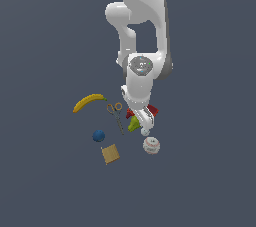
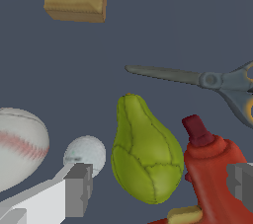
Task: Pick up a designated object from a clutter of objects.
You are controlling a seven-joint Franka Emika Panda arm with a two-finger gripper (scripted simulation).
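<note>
The designated object, a yellow-green pear, lies on the floor in the clutter of objects, its neck pointing toward the scissors. In the wrist view my gripper is open, one finger beside the tiny white ball and the other over the red drill. The pear sits between the jaws, nearer the ball-side finger. In the exterior view the gripper hangs low over the pear; how high the fingertips are above it I cannot tell.
The baseball lies close by the tiny white ball. The red drill is mostly hidden behind the hand. Scissors, a banana, a blue ball and a tan block lie on the exterior view's left.
</note>
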